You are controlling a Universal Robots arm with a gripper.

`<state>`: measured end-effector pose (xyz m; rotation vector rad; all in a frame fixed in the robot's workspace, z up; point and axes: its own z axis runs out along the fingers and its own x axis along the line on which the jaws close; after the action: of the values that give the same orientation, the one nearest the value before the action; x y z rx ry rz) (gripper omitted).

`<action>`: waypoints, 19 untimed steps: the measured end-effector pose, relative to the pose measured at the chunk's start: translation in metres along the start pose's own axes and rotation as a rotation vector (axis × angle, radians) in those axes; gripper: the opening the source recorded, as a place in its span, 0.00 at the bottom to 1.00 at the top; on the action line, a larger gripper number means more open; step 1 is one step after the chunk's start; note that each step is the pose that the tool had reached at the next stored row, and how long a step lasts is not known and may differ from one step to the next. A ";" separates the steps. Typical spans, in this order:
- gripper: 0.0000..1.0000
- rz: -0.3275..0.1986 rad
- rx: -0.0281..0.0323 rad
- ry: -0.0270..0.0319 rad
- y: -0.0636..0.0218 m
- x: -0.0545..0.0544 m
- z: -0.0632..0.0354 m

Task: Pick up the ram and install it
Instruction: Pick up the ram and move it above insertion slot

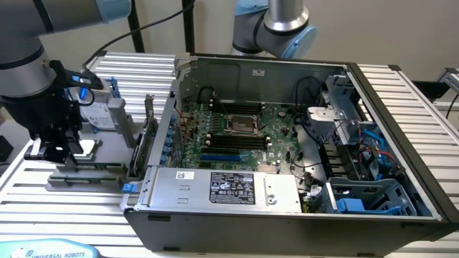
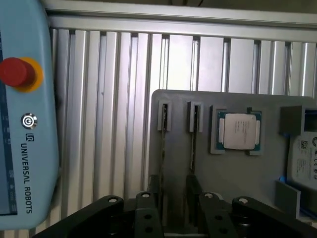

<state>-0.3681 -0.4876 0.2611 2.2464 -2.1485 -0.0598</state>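
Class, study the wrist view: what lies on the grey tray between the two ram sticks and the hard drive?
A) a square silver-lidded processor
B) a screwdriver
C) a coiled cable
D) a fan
A: a square silver-lidded processor sits on the grey tray, between the ram sticks and the hard drive.

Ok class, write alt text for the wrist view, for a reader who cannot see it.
The open gripper hangs over a grey holder tray where two ram sticks stand on edge in narrow slots. The tray also holds a processor chip and rests on a slatted metal table, beside a pale blue teach pendant with a red stop button.
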 end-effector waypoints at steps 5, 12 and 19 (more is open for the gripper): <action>0.36 -0.011 0.0002 0.0005 -0.0004 0.002 0.0092; 0.36 -0.016 0.0012 0.0008 -0.0008 0.005 0.0219; 0.36 -0.019 0.0065 0.0012 -0.0014 0.008 0.0337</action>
<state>-0.3681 -0.4951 0.2273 2.2701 -2.1299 -0.0520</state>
